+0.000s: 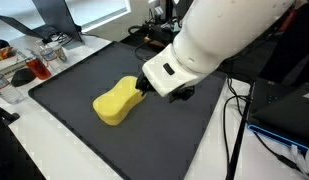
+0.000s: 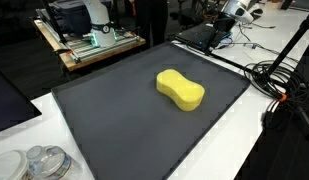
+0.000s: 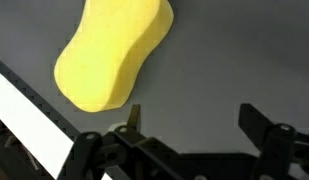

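A yellow peanut-shaped sponge (image 1: pixel 116 101) lies on a dark grey mat (image 1: pixel 74 120). It shows in both exterior views (image 2: pixel 181 89) and at the top left of the wrist view (image 3: pixel 112 52). My gripper (image 3: pixel 194 120) is open and empty. Its two black fingers stand wide apart over bare mat, just beside the sponge's near end. In an exterior view the white arm reaches down over the mat, with the gripper (image 1: pixel 146 84) close to the sponge's right end. It does not touch the sponge. The arm also shows in the exterior view from the opposite side.
The mat (image 2: pixel 104 120) covers a white table. Glassware and a red object (image 1: pixel 24 72) stand off the mat's corner. Black cables (image 2: pixel 284 85) lie beside the mat. A wooden cart with equipment (image 2: pixel 94 40) stands behind. Glass jars (image 2: pixel 44 162) sit at the table's near corner.
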You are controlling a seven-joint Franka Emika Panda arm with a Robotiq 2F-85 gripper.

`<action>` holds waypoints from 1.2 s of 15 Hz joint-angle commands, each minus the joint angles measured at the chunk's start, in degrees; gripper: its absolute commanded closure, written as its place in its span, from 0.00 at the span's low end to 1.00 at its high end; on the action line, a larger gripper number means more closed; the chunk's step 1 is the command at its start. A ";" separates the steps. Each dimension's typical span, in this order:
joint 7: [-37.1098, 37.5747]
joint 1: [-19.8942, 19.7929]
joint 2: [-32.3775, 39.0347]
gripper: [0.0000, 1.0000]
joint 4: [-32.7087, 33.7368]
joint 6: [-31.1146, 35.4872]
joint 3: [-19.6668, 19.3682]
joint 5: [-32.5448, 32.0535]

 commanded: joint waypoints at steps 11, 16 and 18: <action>6.24 -2.67 -23.96 0.00 -37.80 22.99 -0.17 -0.48; 8.32 -5.58 -32.68 0.00 -52.48 35.66 -0.55 -0.27; 9.11 -7.06 -36.53 0.00 -58.63 42.35 -1.04 -0.78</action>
